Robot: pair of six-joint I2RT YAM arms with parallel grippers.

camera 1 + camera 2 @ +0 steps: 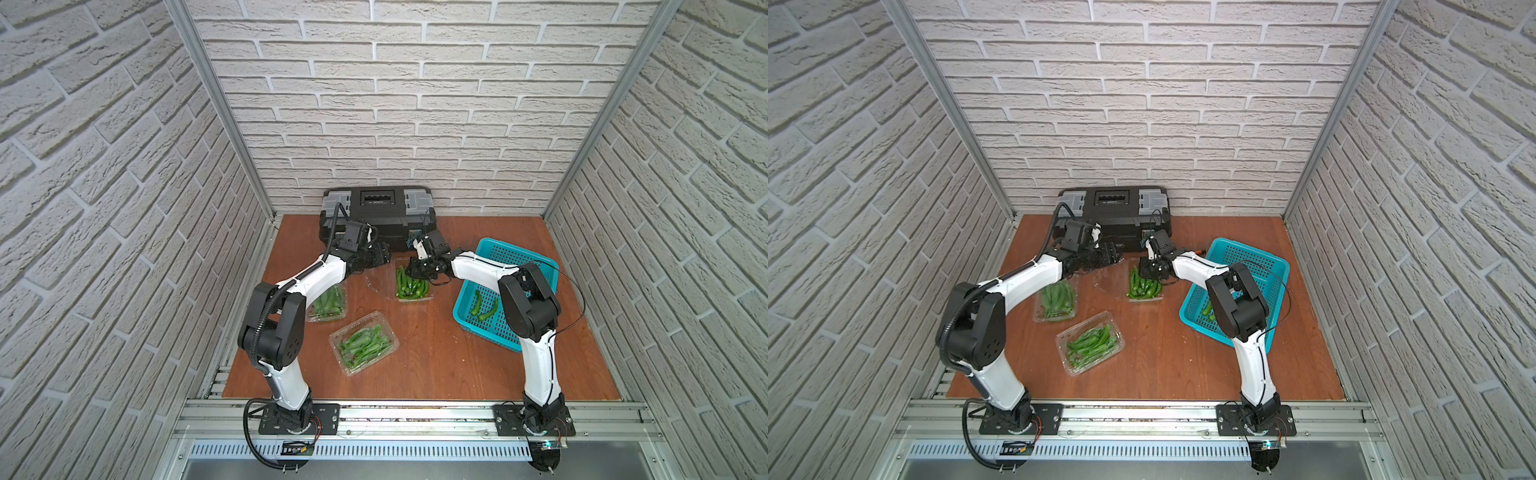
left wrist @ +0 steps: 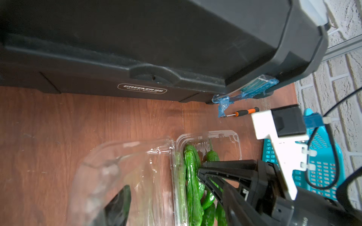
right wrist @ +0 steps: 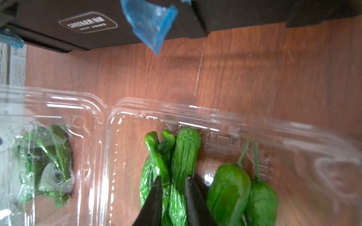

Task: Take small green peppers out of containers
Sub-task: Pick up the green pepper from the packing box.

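Observation:
Three clear containers hold small green peppers. The back container [image 1: 411, 282] lies open, its lid [image 2: 121, 156] folded out flat to the left. My right gripper [image 3: 174, 178] reaches down into it, and its two fingers pinch a wrinkled pepper [image 3: 182, 152] from both sides. More peppers [image 3: 229, 187] lie beside that one. My left gripper [image 1: 384, 257] stands open over the folded-out lid, with one finger [image 2: 117, 205] at the clear plastic. A closed container [image 1: 328, 305] sits partly under my left arm. Another closed one [image 1: 363, 343] lies nearer the front.
A teal basket [image 1: 511, 257] at the right holds two peppers [image 1: 482, 307], partly under my right arm. A black toolbox [image 1: 376, 208] stands at the back wall with blue tape [image 3: 150, 21] on it. A small orange screwdriver [image 2: 242, 112] lies by the toolbox.

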